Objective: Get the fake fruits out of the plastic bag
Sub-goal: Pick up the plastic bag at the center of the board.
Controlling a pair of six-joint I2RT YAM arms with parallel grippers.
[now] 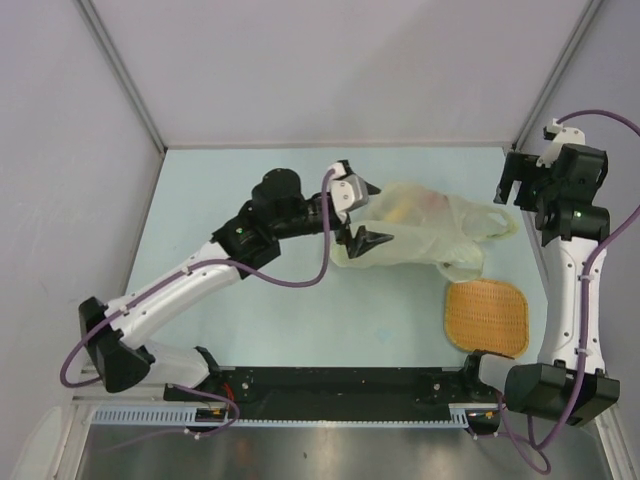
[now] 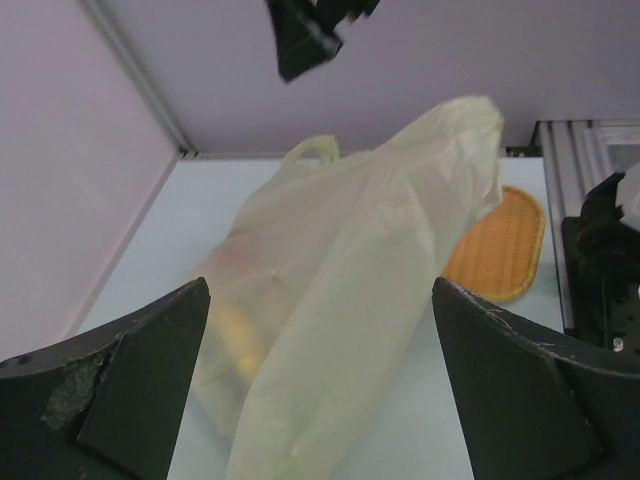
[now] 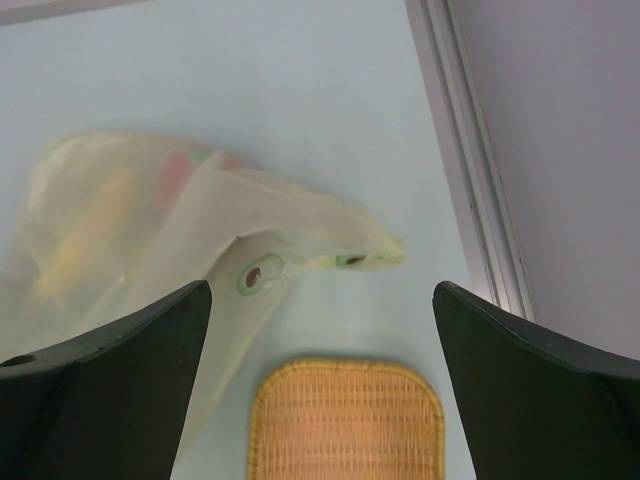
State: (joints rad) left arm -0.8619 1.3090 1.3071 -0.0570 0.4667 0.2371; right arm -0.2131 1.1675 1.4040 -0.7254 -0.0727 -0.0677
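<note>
Top view, plastic bag: the plastic bag [image 1: 440,235] lies slumped on the table [image 1: 250,300] toward 1 o'clock of its middle, with the woven mat [image 1: 487,315] near it at 5 o'clock.
Top view, fake fruits: only a yellow and a pink blur [image 1: 415,207] show through the film; no fruit lies outside.
Top view, left gripper: the left gripper [image 1: 363,213] is at the bag's 9 o'clock end, jaws wide apart and straddling that end.
Top view, right gripper: the right gripper [image 1: 516,185] hangs off the bag's 2 o'clock corner, apart from it.
Left wrist, jaws: the fingers [image 2: 110,400] stand wide, with the bag [image 2: 360,260] rising between them; no pinch is visible.
Left wrist, contents: yellow and pinkish patches [image 2: 240,320] sit low at 8 o'clock inside the film.
Right wrist, jaws: the fingers [image 3: 110,390] are spread on nothing, with the mat [image 3: 345,420] below at 6 o'clock.
Right wrist, bag: the bag [image 3: 150,220] lies at 10 o'clock, its handle [image 3: 350,255] pointing to 3 o'clock.
Progress: judged barely begun. The fruits seem all inside, so opening the bag and every removal remain.
</note>
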